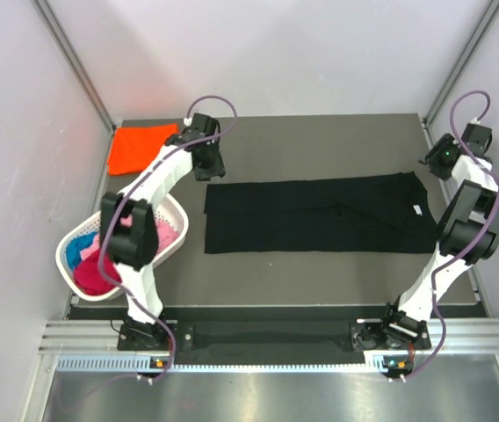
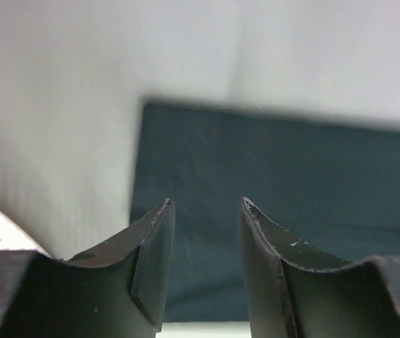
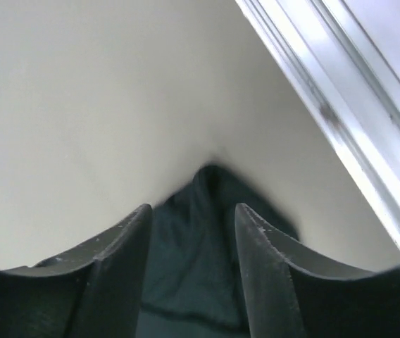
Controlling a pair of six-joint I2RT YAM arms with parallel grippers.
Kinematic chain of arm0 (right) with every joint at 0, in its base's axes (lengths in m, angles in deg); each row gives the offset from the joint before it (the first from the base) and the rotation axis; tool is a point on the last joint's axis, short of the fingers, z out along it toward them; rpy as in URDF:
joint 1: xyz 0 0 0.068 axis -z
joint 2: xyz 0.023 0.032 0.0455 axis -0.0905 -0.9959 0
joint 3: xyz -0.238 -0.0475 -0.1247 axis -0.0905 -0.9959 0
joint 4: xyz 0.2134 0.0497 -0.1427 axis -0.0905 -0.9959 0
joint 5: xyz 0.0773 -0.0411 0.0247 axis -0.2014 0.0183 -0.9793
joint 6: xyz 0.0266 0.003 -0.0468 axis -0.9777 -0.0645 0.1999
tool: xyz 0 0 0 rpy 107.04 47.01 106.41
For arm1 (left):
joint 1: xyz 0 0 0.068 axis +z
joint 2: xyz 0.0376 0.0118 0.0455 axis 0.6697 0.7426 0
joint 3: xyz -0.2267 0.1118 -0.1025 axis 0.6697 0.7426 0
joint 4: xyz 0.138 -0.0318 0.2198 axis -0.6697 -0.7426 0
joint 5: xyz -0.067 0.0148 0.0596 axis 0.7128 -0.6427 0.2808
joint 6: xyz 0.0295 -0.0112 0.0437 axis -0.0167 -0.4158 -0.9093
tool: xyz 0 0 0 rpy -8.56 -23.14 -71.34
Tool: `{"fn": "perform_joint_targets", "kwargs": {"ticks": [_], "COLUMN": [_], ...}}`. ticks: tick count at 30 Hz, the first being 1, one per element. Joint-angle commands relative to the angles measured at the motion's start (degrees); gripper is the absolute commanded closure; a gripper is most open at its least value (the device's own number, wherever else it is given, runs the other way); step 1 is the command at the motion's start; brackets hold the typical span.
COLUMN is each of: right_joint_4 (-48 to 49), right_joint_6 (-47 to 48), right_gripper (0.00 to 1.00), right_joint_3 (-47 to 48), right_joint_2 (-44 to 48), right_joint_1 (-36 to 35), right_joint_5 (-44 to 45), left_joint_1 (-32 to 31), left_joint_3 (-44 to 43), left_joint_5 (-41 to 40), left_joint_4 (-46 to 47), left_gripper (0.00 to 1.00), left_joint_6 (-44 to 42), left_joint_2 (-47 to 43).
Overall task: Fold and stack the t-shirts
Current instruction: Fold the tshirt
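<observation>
Lying flat: black t-shirt (image 1: pixel 315 214); left end effector (image 2: pixel 205 205), right end effector (image 3: pixel 193 208) part-open, empty, near its far corners.

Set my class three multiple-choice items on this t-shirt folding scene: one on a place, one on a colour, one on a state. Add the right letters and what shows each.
1. Where on the table does the orange t-shirt lie?
A. near-right corner
B. far-left corner
C. the middle

2. What colour is the small neck label on the black t-shirt?
A. white
B. red
C. green

3. How do the fingers of the left gripper stand?
A. shut on cloth
B. apart, with nothing between them
C. out of sight

Answers:
1 B, as the top view shows the orange cloth folded at the far-left corner.
2 A, as a white speck sits at the collar on the shirt's right end.
3 B, as the left wrist view shows a clear gap between the fingers.
</observation>
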Motion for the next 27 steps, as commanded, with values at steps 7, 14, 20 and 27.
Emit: {"fn": "perform_joint_targets", "kwargs": {"ticks": [7, 14, 20, 27], "right_joint_4": [-18.54, -20.13, -16.35, -13.28], "right_joint_6": [-12.41, -22.97, -23.68, -27.63], "right_gripper": [0.45, 0.44, 0.48, 0.46], "right_joint_3": [-3.17, -23.73, -33.76, -41.58], "right_joint_2": [17.16, 32.46, 36.87, 42.66], "right_joint_1": [-3.25, -4.67, -3.44, -2.21], "right_joint_5": [11.77, 15.01, 14.57, 20.80], "left_joint_1": [-6.63, -7.86, -6.03, -4.00], "left_joint_3": [19.50, 25.49, 29.36, 30.25], "left_joint_5": [18.59, 18.08, 14.66, 17.02], "left_joint_4": [7.67, 8.11, 8.64, 11.19], "left_gripper": [0.54, 0.55, 0.60, 0.59], "left_joint_6": [-3.72, -5.48, -1.10, 0.94], "left_joint_2": [-18.11, -21.36, -22.07, -26.64]}}
